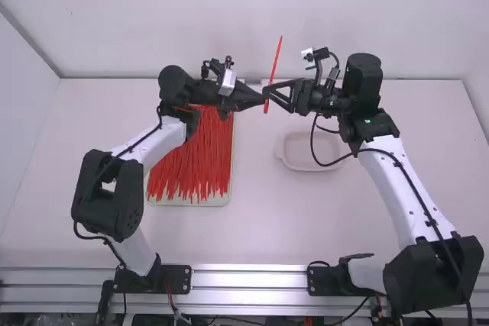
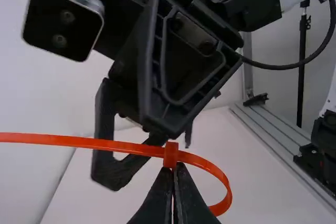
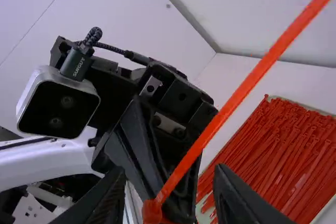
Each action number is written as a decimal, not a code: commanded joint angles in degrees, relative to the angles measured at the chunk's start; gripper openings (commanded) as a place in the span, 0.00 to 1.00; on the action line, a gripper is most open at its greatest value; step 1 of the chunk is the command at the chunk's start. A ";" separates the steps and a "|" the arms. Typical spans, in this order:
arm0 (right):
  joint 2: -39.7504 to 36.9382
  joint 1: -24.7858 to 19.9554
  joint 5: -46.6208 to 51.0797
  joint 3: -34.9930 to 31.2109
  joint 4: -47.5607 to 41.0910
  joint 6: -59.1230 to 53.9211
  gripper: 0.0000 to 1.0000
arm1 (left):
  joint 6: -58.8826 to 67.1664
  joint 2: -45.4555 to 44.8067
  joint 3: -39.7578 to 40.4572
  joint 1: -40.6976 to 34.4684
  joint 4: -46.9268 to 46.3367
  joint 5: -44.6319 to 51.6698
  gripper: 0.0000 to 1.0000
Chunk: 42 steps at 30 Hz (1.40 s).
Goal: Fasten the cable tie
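Surroundings: a flat tray point(image 1: 191, 201) is set on the white table point(image 1: 306, 219) left of centre, loaded with a pile of spare red ties point(image 1: 195, 158). A shallow white dish point(image 1: 309, 159) is placed right of centre, just below the right arm's wrist. Both lie under the grippers, well apart from them.

Obstructions: in each wrist view the other arm's gripper and camera block most of what lies behind. In the right wrist view part of the spare pile is seen past the left gripper.

Task item: the red cable tie point(image 2: 170, 155) is held in the air above the gap between tray and dish. Its head is pinched by the left gripper point(image 2: 172, 169), fingers pressed together on it. A small loop is curled to one side of the head. The long tail is pointed up and away from the table.

Right gripper point(image 3: 169, 172): fingers spread, the strap run between them. Contact with the strap cannot be told.

Pose: both arms are raised and bent inward. The grippers are met tip to tip at mid-table, left pointed right, right pointed left.
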 commanded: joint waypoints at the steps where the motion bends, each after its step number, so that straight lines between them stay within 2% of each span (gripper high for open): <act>1: -0.66 -0.15 0.09 1.36 0.31 0.13 0.39 | -0.46 0.09 1.44 -0.48 0.39 0.39 0.02; 2: -0.66 -0.13 0.07 1.36 0.31 0.13 0.38 | -0.46 0.09 1.42 -0.48 0.42 0.42 0.02; 4: -0.66 -0.15 0.09 1.36 0.33 0.15 0.26 | -0.48 0.09 1.44 -0.26 0.81 0.37 0.02; 7: -0.66 -0.15 0.07 1.36 0.31 0.22 0.03 | -0.39 0.09 1.44 -0.42 0.52 0.26 0.02; 8: -0.66 -0.13 0.13 1.36 0.33 1.18 0.00 | -0.22 0.09 1.44 -0.48 0.37 0.15 0.02; 14: -0.66 -0.26 0.09 1.36 0.24 2.25 0.00 | 0.94 0.09 1.44 -0.48 -1.40 -0.70 0.02; 15: -0.66 -0.26 0.07 1.36 0.26 2.25 0.00 | 0.39 0.09 1.42 -0.46 -1.40 -1.25 0.07; 18: -0.66 -0.57 0.07 1.36 0.07 2.27 0.00 | -2.23 0.09 1.42 0.09 -3.28 -4.66 0.36; 20: -0.66 -1.81 -0.39 1.33 -0.35 2.25 0.00 | -3.85 0.09 1.44 0.61 -6.32 -7.78 0.69; 21: -0.66 -1.92 -0.37 1.33 -0.44 2.25 0.00 | -3.98 0.09 1.42 0.72 -6.82 -8.24 0.71; 22: -0.66 -2.97 -0.33 1.36 -1.60 1.75 0.00 | -3.91 0.09 1.44 1.18 -9.55 -10.23 0.88; 24: -0.66 -4.04 -0.31 1.33 -3.34 0.35 0.00 | -3.93 0.09 1.42 1.75 -12.39 -12.17 1.00; 28: -0.66 -6.10 1.31 1.33 -10.40 -4.87 0.00 | -3.43 0.09 1.44 3.50 -18.86 -13.11 0.99; 32: -0.66 -6.43 7.56 1.33 -18.12 -9.92 0.00 | -0.33 0.09 1.44 5.33 -26.75 -14.51 0.99; 34: -0.66 -5.84 13.40 1.33 -22.10 -12.28 0.00 | 2.14 0.09 1.44 6.43 -32.74 -17.77 0.99; 37: -0.66 -5.03 19.50 1.33 -24.68 -13.40 0.00 | 4.46 0.09 1.42 7.08 -36.96 -20.20 0.99; 39: -0.66 -3.32 29.03 1.27 -28.22 -15.10 0.00 | 7.10 0.09 1.44 7.30 -42.60 -22.93 0.99; 42: -0.61 -1.75 37.40 0.94 -30.40 -15.63 0.00 | 8.90 0.09 1.42 6.91 -46.75 -24.92 0.99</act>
